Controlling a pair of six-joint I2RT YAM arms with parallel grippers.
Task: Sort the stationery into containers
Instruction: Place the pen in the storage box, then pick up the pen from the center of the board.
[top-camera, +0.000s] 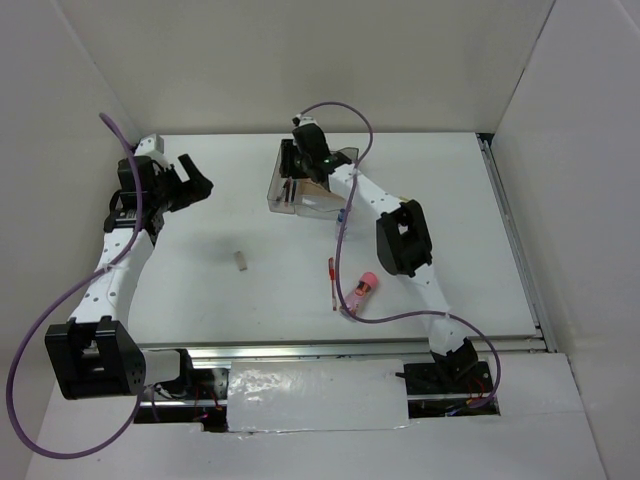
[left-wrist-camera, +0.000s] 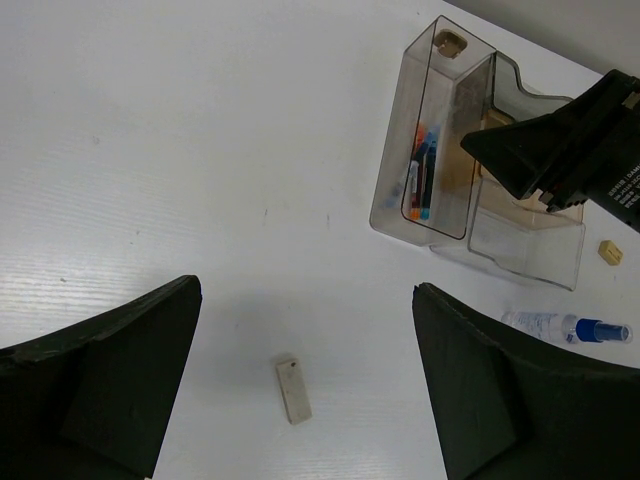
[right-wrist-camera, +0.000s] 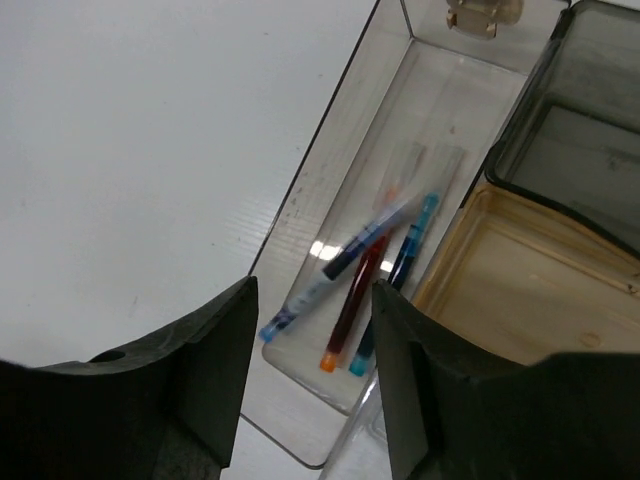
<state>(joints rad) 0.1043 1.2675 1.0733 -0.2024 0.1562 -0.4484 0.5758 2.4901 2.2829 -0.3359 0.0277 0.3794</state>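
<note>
Tabletop scene from above: white table (top-camera: 200, 300) w/ two robot arms bolted at 6 o'clock. Toward 12 o'clock, a bit R of centre, sits a smoky clear organizer tray (top-camera: 310, 207).

Over the tray hangs the right gripper (top-camera: 298, 168), above the long narrow compartment (right-wrist-camera: 400, 130). In its wrist view the fingers (right-wrist-camera: 215, 370) stand apart w/ nothing btw them. On that compartment's floor lie three pens (right-wrist-camera: 355, 290) side by side, one red and two bluish. A beige piece (right-wrist-camera: 480, 12) rests at the compartment's far end. Beside it is a wider tan-bottomed compartment (right-wrist-camera: 510, 290).

At approx. 10 o'clock the left gripper (top-camera: 197, 176) hovers, well apart from the tray, jaws spread wide and holding nothing. Its wrist view looks down on a long beige block (left-wrist-camera: 293, 389) lying flat on the table, framed btw the two fingers but touching neither. From above, this block is well L of table centre, at approx. 5 o'clock from the left gripper.

Loose items on the table: a red pen (top-camera: 332, 283) and a pink tube (top-camera: 362, 290) near each other, at approx. 6 o'clock from the tray. A blue-capped bottle (left-wrist-camera: 570, 327) lies on its side just beside the tray's near edge. A small beige cube (left-wrist-camera: 610, 252) sits close by, to the R of bottle and tray.
</note>
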